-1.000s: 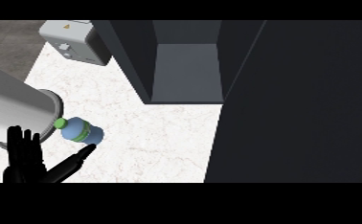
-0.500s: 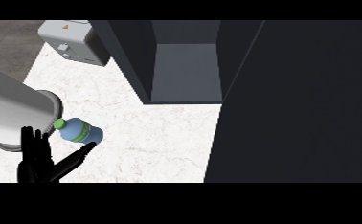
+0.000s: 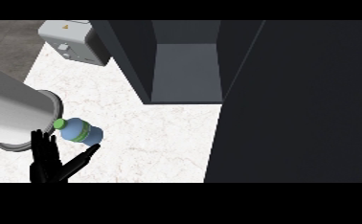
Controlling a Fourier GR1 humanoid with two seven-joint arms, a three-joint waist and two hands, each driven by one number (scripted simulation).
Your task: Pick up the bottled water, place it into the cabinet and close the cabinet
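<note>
We're hovering our left hand at the lower left, fingers straight and spread, thumb angling up toward the water bottle, nothing gripped. The bottle is standing upright on the white surface, green cap just beside the grey round object, well apart from the open cabinet. Risk: it's round and standing up, so a thumb nudge before closing could tip it over. Right hand isn't showing.

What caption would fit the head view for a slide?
Open hand beside the bottle on the counter, before the open cabinet.
</note>
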